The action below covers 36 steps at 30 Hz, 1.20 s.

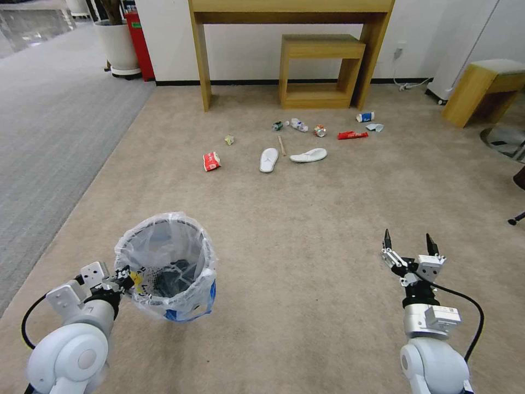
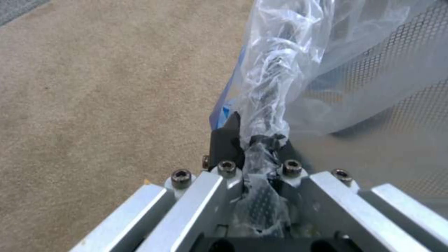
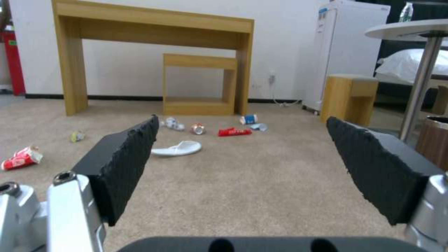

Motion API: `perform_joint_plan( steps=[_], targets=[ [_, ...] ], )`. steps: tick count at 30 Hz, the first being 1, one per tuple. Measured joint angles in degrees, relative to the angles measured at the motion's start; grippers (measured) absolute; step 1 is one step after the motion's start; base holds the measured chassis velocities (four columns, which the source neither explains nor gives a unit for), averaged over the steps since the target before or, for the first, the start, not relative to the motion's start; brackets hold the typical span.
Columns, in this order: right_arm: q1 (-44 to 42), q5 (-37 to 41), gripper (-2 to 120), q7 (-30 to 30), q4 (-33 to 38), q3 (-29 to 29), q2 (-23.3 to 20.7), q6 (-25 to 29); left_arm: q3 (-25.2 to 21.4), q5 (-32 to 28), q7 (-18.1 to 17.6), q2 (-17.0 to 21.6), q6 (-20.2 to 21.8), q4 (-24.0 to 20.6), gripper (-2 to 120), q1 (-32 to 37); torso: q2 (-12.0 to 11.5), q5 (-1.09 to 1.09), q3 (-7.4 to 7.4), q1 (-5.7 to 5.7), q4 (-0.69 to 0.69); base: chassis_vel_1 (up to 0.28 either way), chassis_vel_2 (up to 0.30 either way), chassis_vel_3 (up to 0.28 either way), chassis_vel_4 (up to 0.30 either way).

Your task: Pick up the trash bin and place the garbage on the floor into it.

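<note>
Already the left gripper point(image 1: 124, 276) is clamped on the rim of the trash bin point(image 1: 167, 262), pinching its clear liner at the near-left of the floor point(image 1: 306, 219). The right gripper point(image 1: 408, 244) hangs with fingers spread wide, holding nothing. The garbage point(image 1: 295, 142) lies well ahead in a loose row running left to right, nearer the right arm's side, its white slipper point(image 3: 177, 148) straight ahead between that gripper's pads.

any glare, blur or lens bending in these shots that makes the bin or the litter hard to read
Head view: wide-angle bending tilts the desk legs; the garbage is small but distinct. Left wrist view: soft focus, and the crinkled liner of the trash bin glints above the left end effector. Right wrist view: the open right end effector is blurred up close, and the litter behind is soft.
</note>
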Motion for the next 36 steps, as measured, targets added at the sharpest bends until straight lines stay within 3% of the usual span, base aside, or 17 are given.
perform_joint_plan(
  steps=[36],
  targets=[
    [0.4, -0.4, 91, -0.5, -0.1, -0.4, 0.7, 0.0, 0.0, 0.6, 0.3, -0.2, -0.3, 0.3, 1, 0.1, 0.0, 0.00, 0.00, 0.00, 0.00, -0.039, 0.039, 0.038, -0.040]
  ],
)
